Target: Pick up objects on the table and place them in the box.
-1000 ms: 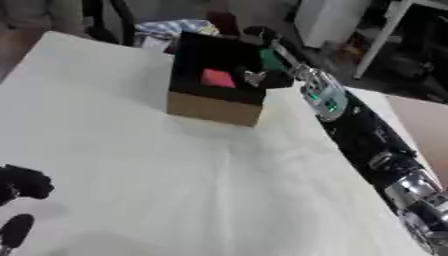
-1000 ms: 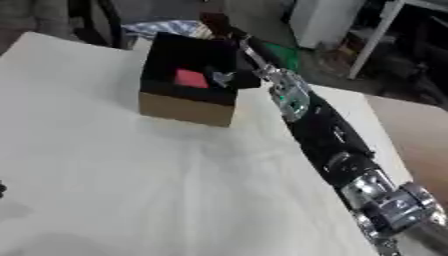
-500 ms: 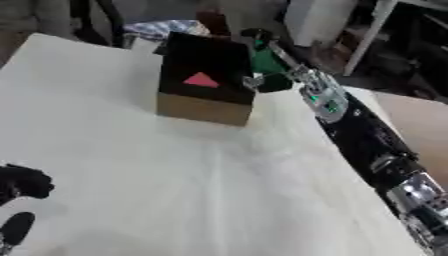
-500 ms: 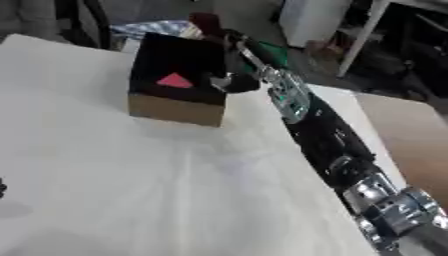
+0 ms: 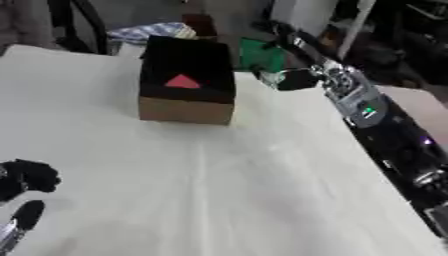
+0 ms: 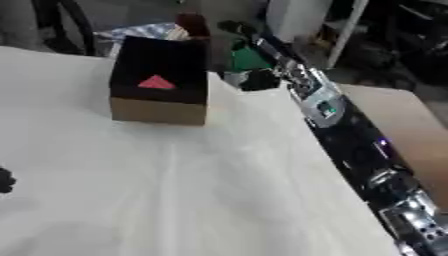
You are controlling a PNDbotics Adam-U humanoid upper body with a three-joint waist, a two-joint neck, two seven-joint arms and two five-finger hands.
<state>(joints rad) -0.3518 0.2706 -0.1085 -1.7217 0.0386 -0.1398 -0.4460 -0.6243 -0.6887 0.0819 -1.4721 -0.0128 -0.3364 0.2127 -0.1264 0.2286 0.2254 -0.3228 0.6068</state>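
Observation:
The cardboard box (image 5: 185, 109) stands at the far middle of the white table, its inside dark. A red-pink triangular thing (image 5: 182, 81) lies inside it. My right arm runs up the right side of the table. My right hand (image 5: 296, 79) hovers just right of the box's far corner, clear of it, dark and blurred, and I see nothing held in it. My left hand (image 5: 28, 176) hovers at the lower left edge, fingers relaxed and empty.
A green thing (image 5: 262, 55) sits just beyond the table's far edge, behind the right hand. A patterned cloth (image 5: 149, 31) and chair legs lie past the far edge. A brown surface (image 6: 411, 125) adjoins the table on the right. White tabletop (image 5: 219, 185) spreads in front.
My right hand has pulled back from over the box to its right side. The red-pink thing stays in the box. The view has shifted a little.

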